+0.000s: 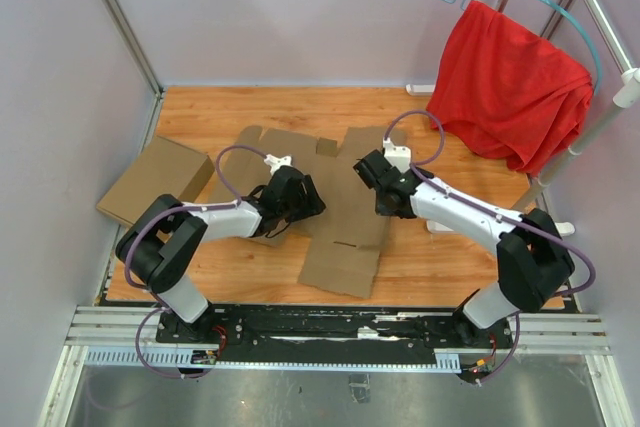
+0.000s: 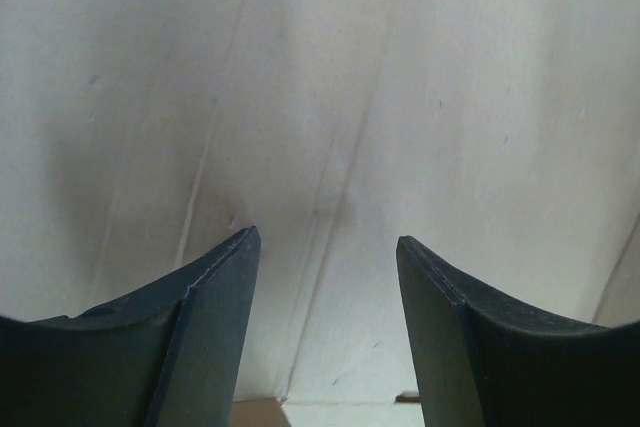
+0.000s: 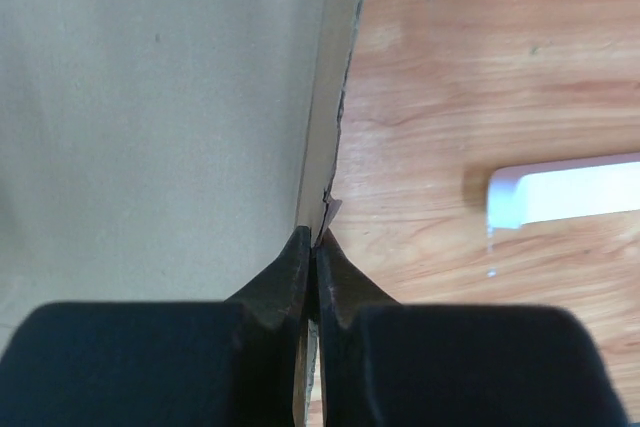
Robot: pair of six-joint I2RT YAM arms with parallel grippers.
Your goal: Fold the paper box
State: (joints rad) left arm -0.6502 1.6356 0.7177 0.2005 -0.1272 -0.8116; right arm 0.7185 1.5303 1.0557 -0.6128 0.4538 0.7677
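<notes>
The paper box (image 1: 345, 237) is a flat brown die-cut cardboard sheet with flaps, lying on the wooden table. My left gripper (image 1: 305, 197) is open and hovers close over the sheet's left part. In the left wrist view the pale cardboard (image 2: 330, 97) fills the frame and nothing sits between the open fingers (image 2: 328, 242). My right gripper (image 1: 365, 175) is at the sheet's right edge. In the right wrist view it (image 3: 316, 237) is shut on the thin edge of the cardboard (image 3: 160, 127), which looks slightly raised off the wood.
A finished tan cardboard box (image 1: 155, 180) lies at the table's left edge. A red cloth (image 1: 510, 87) hangs on a teal hanger from a metal rack at the back right. A white rack foot (image 3: 570, 192) rests on the wood right of my right gripper.
</notes>
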